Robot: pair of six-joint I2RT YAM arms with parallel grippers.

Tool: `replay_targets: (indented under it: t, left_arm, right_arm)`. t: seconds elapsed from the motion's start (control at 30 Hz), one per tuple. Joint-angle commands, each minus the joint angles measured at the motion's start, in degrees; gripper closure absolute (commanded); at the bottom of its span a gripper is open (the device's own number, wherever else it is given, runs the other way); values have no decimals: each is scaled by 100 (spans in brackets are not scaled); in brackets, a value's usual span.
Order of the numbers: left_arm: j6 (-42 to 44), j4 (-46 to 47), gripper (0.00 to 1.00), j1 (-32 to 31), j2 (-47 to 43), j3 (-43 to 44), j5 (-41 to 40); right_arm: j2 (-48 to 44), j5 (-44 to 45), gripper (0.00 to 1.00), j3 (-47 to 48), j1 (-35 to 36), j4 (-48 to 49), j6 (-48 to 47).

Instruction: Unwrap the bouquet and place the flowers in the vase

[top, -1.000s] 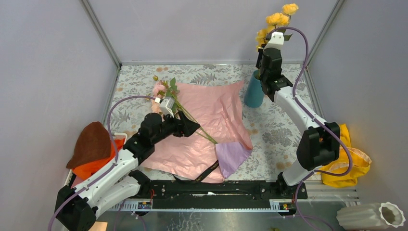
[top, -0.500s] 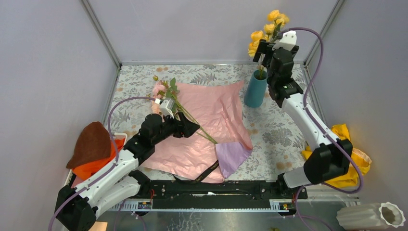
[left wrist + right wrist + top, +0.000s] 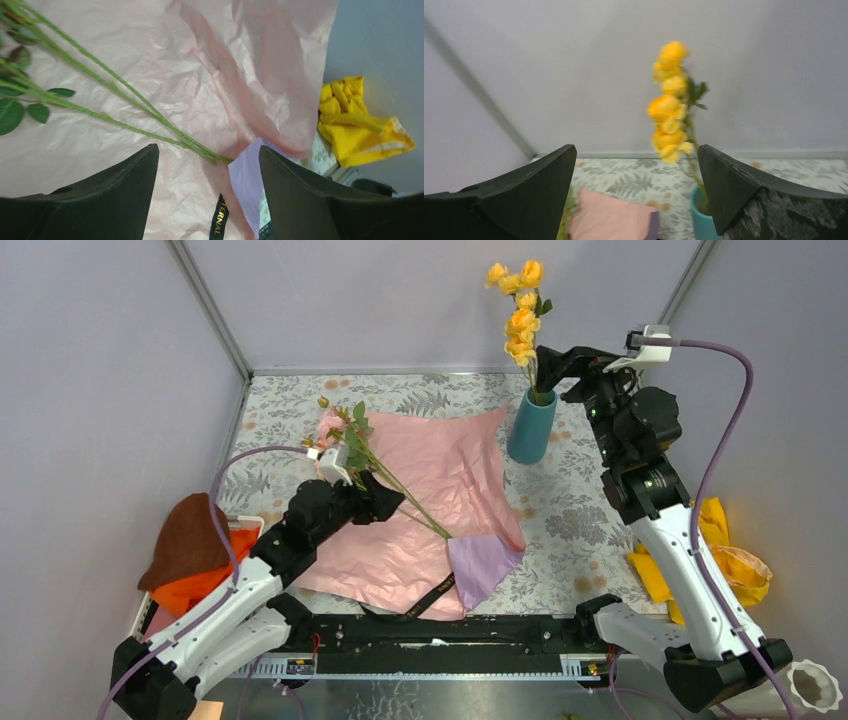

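Since the right claw (image 3: 636, 150) sprang wide, empty, yellow artificial roses (image 3: 520, 320) stand in the slim teal vase (image 3: 531, 428) — green pink-rose stems (image 3: 410, 497) await the open, empty left claw (image 3: 208, 147).

Overhead rear view; left wrist close above pink paper (image 3: 240, 65), right wrist toward vase (image 3: 700, 220); both shared overhead.

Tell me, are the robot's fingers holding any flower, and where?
Nothing is held. Left fingers are open near the green stems; right fingers are open, apart from the yellow roses in the vase.
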Motion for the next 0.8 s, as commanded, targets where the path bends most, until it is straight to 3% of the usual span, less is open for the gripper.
replay_targets:
  t: [0.0,0.13,0.23,0.43,0.63,0.77]
  left_arm:
    - [-328,-790,20,-7,-576,364,-1350]
    - [-542,-1754,18,-6,-1224,887,-2435]
    - [-725,-2410,17,-5,-1678,1215,-3205]
    - [-772,-3133,16,-3,-2412,1441,-4002]
    - [-867,-3203,14,-1,-2580,1225,-4116]
    - [-872,-3140,14,-6,-2398,1175,-3973]
  right_arm:
    - [-291,-972,0,516,505,-688,101]
    - [142,-1222,0,1110,1424,-1796,-41]
    - [423,-821,0,895,2166,-1864,-217]
    - [1081,-92,1,457,3163,-2101,-181]
    - [2050,-87,26,233,3662,-2465,137]
    - [2678,-76,35,71,3771,-2452,365]
